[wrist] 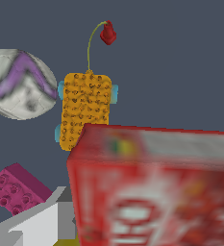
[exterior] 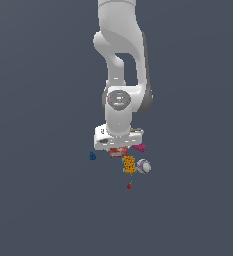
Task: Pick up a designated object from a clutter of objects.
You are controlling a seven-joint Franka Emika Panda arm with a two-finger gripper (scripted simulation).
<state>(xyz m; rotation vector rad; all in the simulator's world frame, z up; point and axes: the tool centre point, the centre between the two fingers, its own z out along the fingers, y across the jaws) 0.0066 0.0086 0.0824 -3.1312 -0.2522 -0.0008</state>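
The designated object, a flat red box (wrist: pixel 156 192) with white and yellow print, fills the lower right of the wrist view close up and blurred. In the exterior view the red box (exterior: pixel 117 152) shows just under the white hand. My gripper (exterior: pixel 117 149) is shut on it. One grey finger (wrist: pixel 41 220) lies against the box's side; the other finger is hidden behind the box. The rest of the clutter of objects lies close by: an orange dotted box (exterior: pixel 129 164), a whitish ball (exterior: pixel 143 166) with a purple stripe and a pink brick (exterior: pixel 139 147).
A small blue bit (exterior: pixel 92 156) lies toward the exterior view's left. A red bit (exterior: pixel 129 186) on a thin green stem lies beyond the orange dotted box (wrist: pixel 85 109). The ball (wrist: pixel 18 84) and pink brick (wrist: pixel 15 189) lie to one side of the red box. The floor is plain dark grey.
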